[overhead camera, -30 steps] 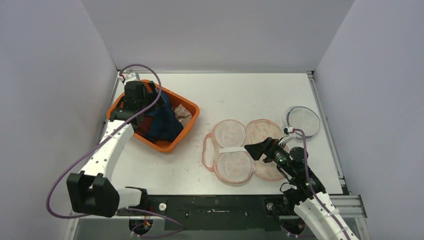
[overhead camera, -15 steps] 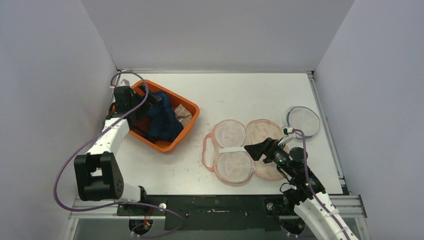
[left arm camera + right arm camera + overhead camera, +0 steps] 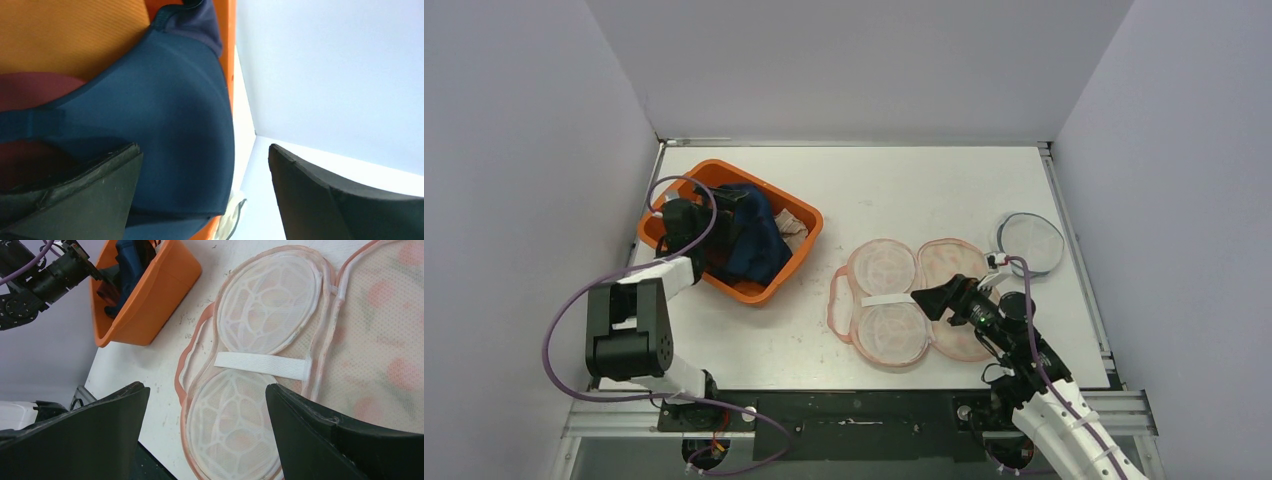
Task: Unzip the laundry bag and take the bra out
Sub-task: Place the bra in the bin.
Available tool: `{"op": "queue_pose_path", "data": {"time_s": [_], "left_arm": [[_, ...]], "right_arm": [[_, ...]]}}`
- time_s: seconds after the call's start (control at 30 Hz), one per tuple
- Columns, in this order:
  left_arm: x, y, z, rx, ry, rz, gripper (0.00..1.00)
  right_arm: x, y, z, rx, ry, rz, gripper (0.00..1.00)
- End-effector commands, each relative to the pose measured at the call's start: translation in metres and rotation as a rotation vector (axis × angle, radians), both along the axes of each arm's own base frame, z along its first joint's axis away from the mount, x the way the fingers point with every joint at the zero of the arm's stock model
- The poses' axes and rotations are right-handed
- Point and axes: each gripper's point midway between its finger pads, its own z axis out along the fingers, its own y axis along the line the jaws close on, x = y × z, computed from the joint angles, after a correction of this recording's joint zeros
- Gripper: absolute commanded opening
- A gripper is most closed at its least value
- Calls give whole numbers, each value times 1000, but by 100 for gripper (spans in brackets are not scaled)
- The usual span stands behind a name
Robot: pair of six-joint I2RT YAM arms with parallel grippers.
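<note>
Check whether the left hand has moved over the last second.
Yes. The left hand came down and turned above the orange basket, and is now over its left rim.

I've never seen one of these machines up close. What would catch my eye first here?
First, the bright orange basket at the left, holding a dark blue bra, with the left pincer open right over it. Next, the pink mesh laundry bag, splayed open in the middle, with the right pincer hovering open above it.
</note>
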Motion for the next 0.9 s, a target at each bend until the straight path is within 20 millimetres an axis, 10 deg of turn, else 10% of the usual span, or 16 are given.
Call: {"op": "queue_pose_path", "data": {"time_s": [0.0,0.27,0.5,0.67,0.87], "left_arm": [[19,-6,23,-51,-126,-2,99],[-8,65,11,272,5,213,80],[-27,93,88,498,-77,282,83],[-9,2,118,391,-241,-85,56],[-18,-87,81,360,-202,-347,28]], "right_arm": [[5,4,6,14,-37,2,91],[8,2,9,-7,-47,-7,91],[10,6,11,11,-54,4,91],[13,7,10,11,-54,6,91],[12,6,15,8,-59,-2,91]]}}
